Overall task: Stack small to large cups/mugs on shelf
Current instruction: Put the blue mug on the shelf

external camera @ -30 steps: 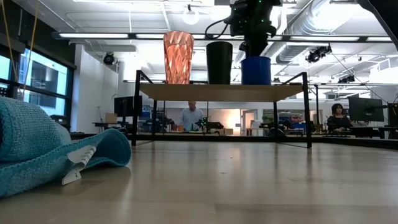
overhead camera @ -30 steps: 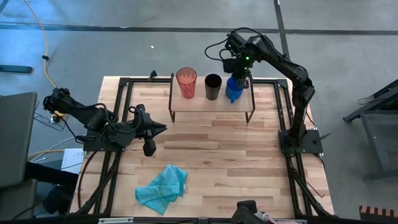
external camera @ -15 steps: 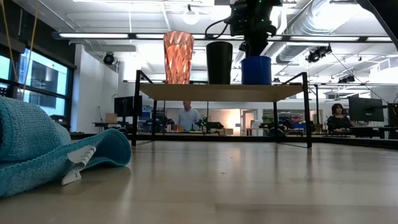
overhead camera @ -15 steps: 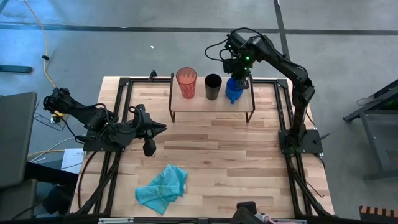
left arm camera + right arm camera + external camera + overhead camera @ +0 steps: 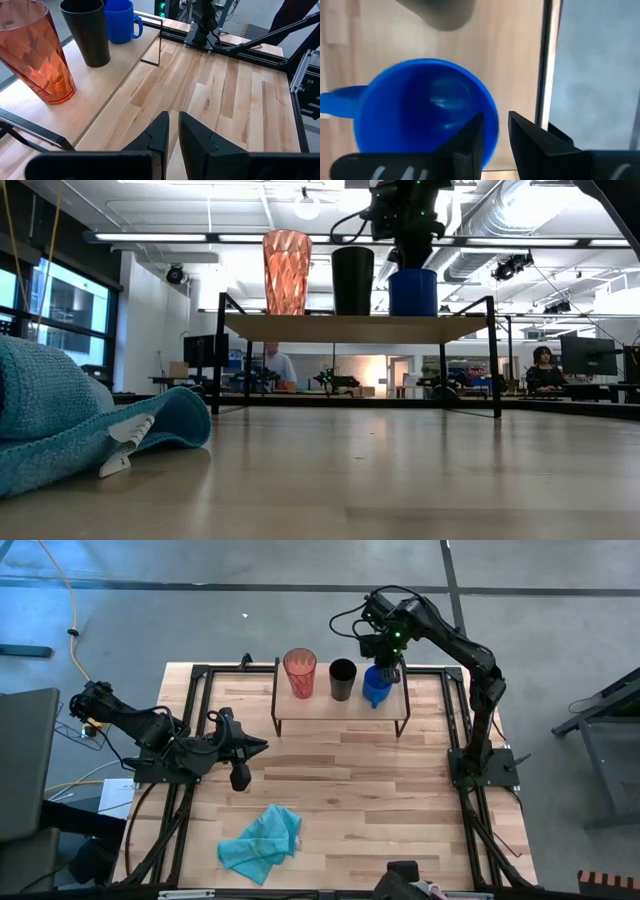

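Observation:
Three vessels stand upright in a row on the shelf [image 5: 340, 712], a wooden board on black legs at the table's far side. They are the red-orange tumbler [image 5: 299, 672], the black cup [image 5: 342, 679] and the blue mug [image 5: 376, 686], in that order from left to right. In the low view the tumbler [image 5: 287, 272], the black cup [image 5: 352, 280] and the mug [image 5: 412, 292] show above the board [image 5: 355, 328]. My right gripper [image 5: 496, 135] reaches down over the mug [image 5: 420, 110]. My left gripper [image 5: 174, 131] is shut and idle high over the table's left part [image 5: 262, 747]. My right gripper comes from above, pointing down, and straddles the mug's rim [image 5: 494, 117] on the side opposite the handle [image 5: 335, 100]. One finger [image 5: 470, 137] is inside the mug and the other finger [image 5: 535, 137] is outside it. The mug stands upright on the shelf board.
A teal cloth [image 5: 262, 843] lies crumpled on the table's near left part, also large in the low view [image 5: 70, 420]. Black frame rails [image 5: 190, 730] run along both table sides. Bare wood lies between the shelf and the cloth. People show in the room behind.
Neither arm nor any cup has moved. A person in the room behind the table has walked toward the left.

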Controlling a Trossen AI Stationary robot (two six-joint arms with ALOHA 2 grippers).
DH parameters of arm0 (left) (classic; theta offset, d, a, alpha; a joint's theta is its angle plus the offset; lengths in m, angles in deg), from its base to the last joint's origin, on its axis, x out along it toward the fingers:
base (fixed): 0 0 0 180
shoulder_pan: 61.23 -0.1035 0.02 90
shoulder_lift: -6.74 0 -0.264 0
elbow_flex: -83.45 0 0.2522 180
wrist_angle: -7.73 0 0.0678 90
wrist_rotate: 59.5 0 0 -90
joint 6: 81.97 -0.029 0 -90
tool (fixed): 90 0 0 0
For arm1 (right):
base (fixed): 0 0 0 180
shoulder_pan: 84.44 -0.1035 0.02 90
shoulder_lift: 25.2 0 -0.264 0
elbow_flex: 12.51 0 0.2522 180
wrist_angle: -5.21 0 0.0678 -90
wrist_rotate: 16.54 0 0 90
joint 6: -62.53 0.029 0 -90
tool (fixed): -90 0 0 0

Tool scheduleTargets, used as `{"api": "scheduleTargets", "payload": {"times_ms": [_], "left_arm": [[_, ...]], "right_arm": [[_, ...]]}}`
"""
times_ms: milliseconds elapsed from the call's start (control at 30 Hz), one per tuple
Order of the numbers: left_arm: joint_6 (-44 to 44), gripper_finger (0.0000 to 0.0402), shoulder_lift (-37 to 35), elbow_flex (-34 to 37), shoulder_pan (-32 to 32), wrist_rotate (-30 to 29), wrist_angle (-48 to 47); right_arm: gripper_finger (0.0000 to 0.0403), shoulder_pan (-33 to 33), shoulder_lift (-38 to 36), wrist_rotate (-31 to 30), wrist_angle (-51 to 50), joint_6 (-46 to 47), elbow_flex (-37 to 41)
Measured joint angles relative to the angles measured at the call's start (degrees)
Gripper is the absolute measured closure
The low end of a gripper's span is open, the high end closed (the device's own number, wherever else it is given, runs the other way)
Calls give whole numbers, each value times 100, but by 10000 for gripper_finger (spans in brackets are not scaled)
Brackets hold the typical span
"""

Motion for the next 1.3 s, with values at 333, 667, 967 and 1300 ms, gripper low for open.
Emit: {"api": "scheduleTargets", "payload": {"times_ms": [333,667,967,1300], "left_arm": [[-114,369,0,1,-4,-1,-2],[-127,369,0,1,-4,0,-109],[-153,369,-2,1,-3,0,-142],[-136,369,0,0,-2,0,-142]], "right_arm": [[327,4,2,-260,-82,506,-4],[327,4,2,-287,-166,803,-4],[327,4,2,-522,-275,799,-4],[327,-35,4,-523,-265,631,-4]]}}
